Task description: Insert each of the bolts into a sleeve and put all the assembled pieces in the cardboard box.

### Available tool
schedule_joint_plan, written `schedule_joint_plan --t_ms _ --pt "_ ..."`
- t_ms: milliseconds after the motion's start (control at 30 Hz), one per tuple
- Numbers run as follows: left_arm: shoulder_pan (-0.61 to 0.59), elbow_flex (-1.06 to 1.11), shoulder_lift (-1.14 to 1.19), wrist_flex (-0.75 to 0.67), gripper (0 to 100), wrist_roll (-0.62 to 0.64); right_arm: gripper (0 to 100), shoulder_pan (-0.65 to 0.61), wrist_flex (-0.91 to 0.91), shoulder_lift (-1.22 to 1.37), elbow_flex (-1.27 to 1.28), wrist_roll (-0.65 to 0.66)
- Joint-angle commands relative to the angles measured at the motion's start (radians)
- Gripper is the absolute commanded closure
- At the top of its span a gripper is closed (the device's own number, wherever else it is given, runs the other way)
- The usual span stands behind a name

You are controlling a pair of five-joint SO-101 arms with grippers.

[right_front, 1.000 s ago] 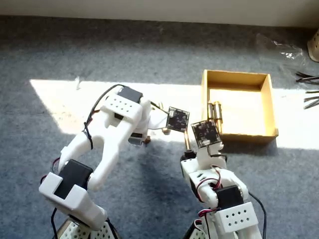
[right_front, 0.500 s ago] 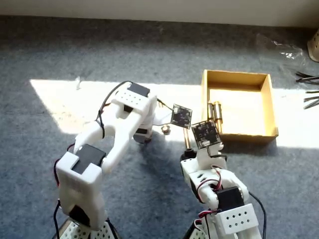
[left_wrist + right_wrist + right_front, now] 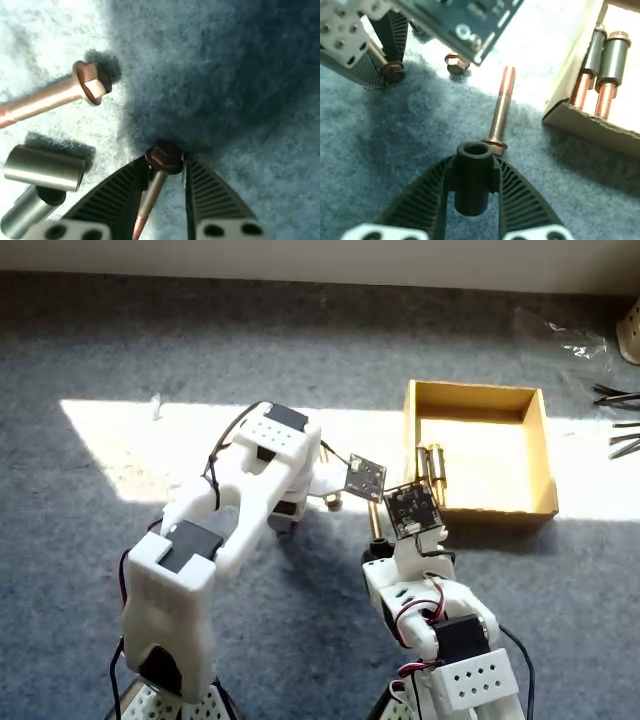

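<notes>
A cardboard box sat open on a grey carpet, partly in a patch of sunlight. Inside it, two assembled pieces, each a copper bolt pushed through a metal sleeve, lay side by side against the wall nearest the arms.

The left gripper was closed narrowly on a copper bolt, its hex head poking out just past the fingertips, down at the carpet. Near it on the carpet lay a loose bolt and two silver sleeves close together.

The right gripper was clamped on a dark sleeve, held with its open end facing up. Another bolt lay on the carpet just beyond that sleeve, just outside the box's near corner.
</notes>
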Motion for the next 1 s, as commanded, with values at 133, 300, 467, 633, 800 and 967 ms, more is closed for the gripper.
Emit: schedule_joint_plan --t_ms 133,300,467,633,800,967 --pt "0.002 -0.054 -0.012 0.025 93 -0.018 99.5 0.007 -0.027 -0.012 -0.008 0.014" --pt "-0.001 -0.047 -0.012 0.026 87 -0.068 99.5 0.007 -0.027 -0.012 -0.008 0.015" --pt "-0.001 -0.047 -0.012 0.026 86 -0.072 99.5 0.007 -0.027 -0.012 -0.008 0.015" --pt "-0.022 -0.045 -0.012 0.035 86 -0.140 99.5 0.007 -0.027 -0.012 -0.008 0.015" --pt "-0.051 -0.048 -0.012 0.054 87 -0.178 99.5 0.007 -0.027 -0.012 -0.008 0.015" --pt "-0.054 -0.047 -0.010 0.051 87 -0.215 99.5 0.007 -0.027 -0.012 -0.008 0.015"
